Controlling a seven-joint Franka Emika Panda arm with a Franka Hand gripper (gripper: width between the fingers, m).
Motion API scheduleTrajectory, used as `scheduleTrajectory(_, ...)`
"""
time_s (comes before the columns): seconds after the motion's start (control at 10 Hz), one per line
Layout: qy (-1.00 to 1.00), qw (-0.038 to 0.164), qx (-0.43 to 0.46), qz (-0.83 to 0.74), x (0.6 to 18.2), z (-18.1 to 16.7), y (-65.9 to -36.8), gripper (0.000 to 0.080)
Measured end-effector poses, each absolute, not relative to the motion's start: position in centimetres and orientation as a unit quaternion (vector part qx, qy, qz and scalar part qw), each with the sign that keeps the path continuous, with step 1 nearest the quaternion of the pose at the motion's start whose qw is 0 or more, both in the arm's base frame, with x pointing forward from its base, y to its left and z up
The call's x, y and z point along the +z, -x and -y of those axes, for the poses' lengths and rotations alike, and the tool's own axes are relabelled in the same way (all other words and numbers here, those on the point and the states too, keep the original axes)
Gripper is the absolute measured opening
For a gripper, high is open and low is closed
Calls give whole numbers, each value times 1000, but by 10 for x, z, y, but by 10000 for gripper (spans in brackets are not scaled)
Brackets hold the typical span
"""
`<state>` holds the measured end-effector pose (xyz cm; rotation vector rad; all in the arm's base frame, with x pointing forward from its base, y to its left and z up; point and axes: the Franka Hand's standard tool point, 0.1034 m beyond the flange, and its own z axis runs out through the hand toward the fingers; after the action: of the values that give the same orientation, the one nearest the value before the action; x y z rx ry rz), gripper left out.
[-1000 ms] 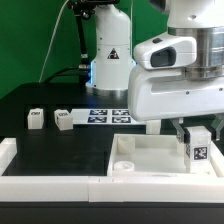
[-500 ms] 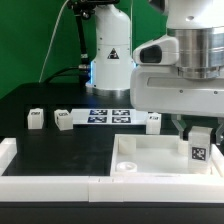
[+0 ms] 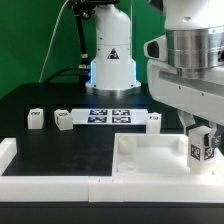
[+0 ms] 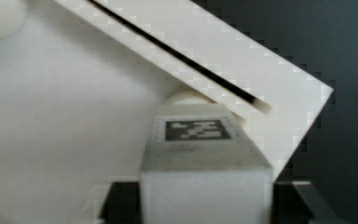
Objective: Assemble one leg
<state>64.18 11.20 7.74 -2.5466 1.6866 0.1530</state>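
Spare legs: three small white blocks rest on the bench, well off from my pincer toward the exterior view's left. One (image 3: 35, 118) is farthest, a second (image 3: 63, 119) sits beside it, a third (image 3: 153, 121) is nearest, just behind the tabletop.
Marker board: the marker board (image 3: 110, 114) lies flat on the bench between the second and third spare blocks, behind my work.
Tabletop: the large flat white square piece (image 3: 150, 160) with raised rim lies under my pincer. A round corner socket (image 3: 125, 165) shows at its near corner, away from my pincer.
Pincer: my pincer (image 3: 201, 146) is closed on the leg (image 3: 199, 146), fingers clamped on its sides, tag facing outward.
The leg: held upright in my grip, low over the tabletop's corner at the exterior view's right. The wrist view shows its tagged face (image 4: 197, 129) close against the rim (image 4: 194, 60).
Step in hand: I judge I am seating this leg at that corner. I cannot tell whether it has touched down.
Next move: keep the leg upright, line it up with the corner socket, press down and likely twist before letting go.
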Motion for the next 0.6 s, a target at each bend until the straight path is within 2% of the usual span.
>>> scheduleTrajectory(0.3, 789, 42, 56, -611, 77, -114, -642, 291)
scheduleTrajectory(0.4, 791, 42, 56, -608, 77, -114, -642, 494)
scheduleTrajectory(0.5, 803, 43, 55, -591, 77, -114, -642, 494)
scheduleTrajectory(0.6, 816, 44, 53, -573, 78, -113, -642, 623)
